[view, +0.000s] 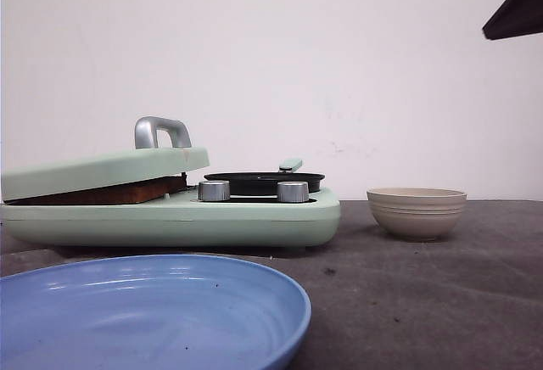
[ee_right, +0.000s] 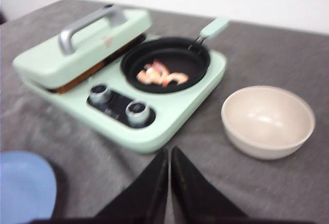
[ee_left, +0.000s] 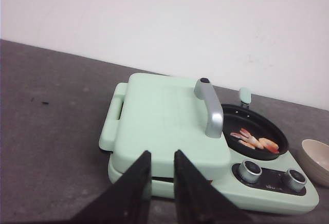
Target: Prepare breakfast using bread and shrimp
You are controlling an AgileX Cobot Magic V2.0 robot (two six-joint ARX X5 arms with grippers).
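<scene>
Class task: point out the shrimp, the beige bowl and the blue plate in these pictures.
shrimp (ee_left: 254, 141), left wrist view, middle of the pile in the black pan.
beige bowl (ee_right: 267, 121), right wrist view, its inner floor.
blue plate (view: 144, 315), front view, its bare inner surface.

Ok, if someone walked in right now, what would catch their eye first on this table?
Probably the mint-green cooker mid-table, its lid propped slightly ajar over bread sandwiched beneath. Next, the black pan on the cooker's right side, holding a few shrimp. A blue plate lies nearest the robot, and a cream bowl stands right of the cooker.
</scene>
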